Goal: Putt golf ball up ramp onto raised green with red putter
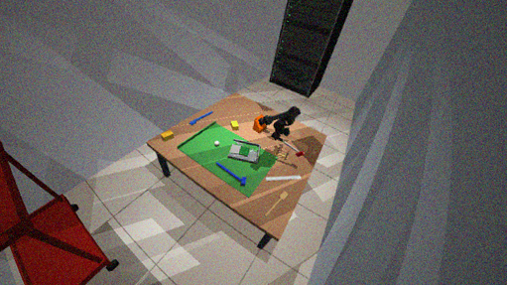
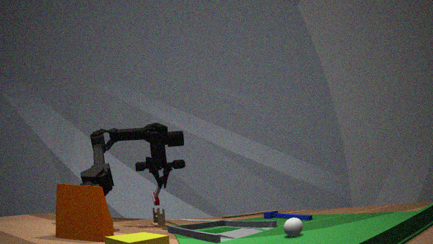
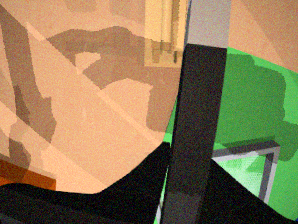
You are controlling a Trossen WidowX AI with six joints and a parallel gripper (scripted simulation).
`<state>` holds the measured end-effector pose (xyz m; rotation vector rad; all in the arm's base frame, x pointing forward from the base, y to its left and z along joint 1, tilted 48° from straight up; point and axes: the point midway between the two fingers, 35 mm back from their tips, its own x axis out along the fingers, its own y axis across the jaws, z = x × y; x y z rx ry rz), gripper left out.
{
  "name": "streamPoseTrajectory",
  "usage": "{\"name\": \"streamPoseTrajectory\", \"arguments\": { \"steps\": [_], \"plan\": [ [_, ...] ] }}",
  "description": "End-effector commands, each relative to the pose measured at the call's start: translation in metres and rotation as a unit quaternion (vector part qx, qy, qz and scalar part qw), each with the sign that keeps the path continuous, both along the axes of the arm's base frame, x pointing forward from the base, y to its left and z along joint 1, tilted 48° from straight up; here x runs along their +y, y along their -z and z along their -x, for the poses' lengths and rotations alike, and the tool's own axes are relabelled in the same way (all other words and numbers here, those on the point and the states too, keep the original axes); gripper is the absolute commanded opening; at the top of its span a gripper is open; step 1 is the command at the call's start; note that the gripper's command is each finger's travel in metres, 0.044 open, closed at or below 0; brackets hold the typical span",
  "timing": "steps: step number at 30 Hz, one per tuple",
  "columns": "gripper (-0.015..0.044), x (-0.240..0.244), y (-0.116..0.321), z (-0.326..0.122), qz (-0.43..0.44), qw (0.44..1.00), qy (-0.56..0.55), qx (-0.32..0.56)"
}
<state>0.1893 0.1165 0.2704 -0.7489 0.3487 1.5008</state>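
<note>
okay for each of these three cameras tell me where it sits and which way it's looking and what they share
Top: high in the room corner, looking down at the brown wooden table; the whole black arm shows.
Exterior: low at table level beside the orange block, looking across the green mat; the arm shows, its hand lifting the red-headed putter.
Wrist: on the arm, looking down the putter's dark shaft; black fingers show.
Shared: top and exterior both show the small white golf ball.
</note>
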Motion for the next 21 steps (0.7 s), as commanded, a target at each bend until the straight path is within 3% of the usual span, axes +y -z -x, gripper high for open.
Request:
{"name": "streamPoseTrajectory", "arguments": {
  "steps": [1, 21],
  "plan": [
    [0.0, -0.005, 0.006, -0.008, 0.01, 1.0, 0.014, 0.011],
    [0.0, -0.1, 0.083, -0.098, 0.132, 0.958, 0.205, 0.152]
  ]
}}
